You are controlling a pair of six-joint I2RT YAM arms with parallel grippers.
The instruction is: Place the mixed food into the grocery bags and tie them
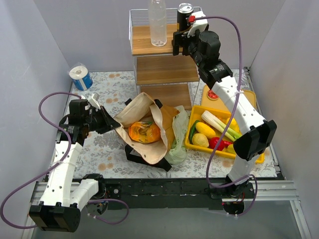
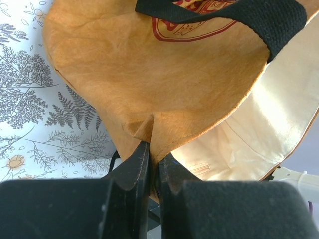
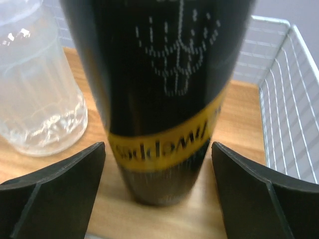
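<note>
Hard to read:
- Right wrist view: black can (image 3: pixel 164 74) fills the frame, blurred, top cut off, label text unreadable.
- Left wrist view: only the outer wall and cream lining of the brown bag (image 2: pixel 149 74) show; its contents are out of frame.
- Top view: an orange-yellow item (image 1: pixel 144 132) lies inside the brown bag (image 1: pixel 144 104). Can't identify it.
- Some produce in the yellow tray (image 1: pixel 214 151) is hidden behind my right arm.

Orientation:
- Brown bag is slumped mid-table with its mouth facing up. Long axis runs from far-left to near-right.
- Leek (image 1: pixel 219 124) lies diagonally in the tray, white end far-left, green end near-right.
- Pale-green plastic bag (image 1: pixel 178 144) is crumpled between the brown bag and the tray, touching both.

Grippers:
- Left gripper (image 1: pixel 102 119) (image 2: pixel 153 154) is pinched on the brown bag's rim, fabric puckered between the fingers.
- Right gripper (image 1: pixel 178 42) (image 3: pixel 157 149) is up at the top shelf (image 1: pixel 144 47), jaws wide, straddling the can (image 1: pixel 185 12) without touching it. Clear bottle (image 3: pixel 35 84) stands just beside the can.
</note>
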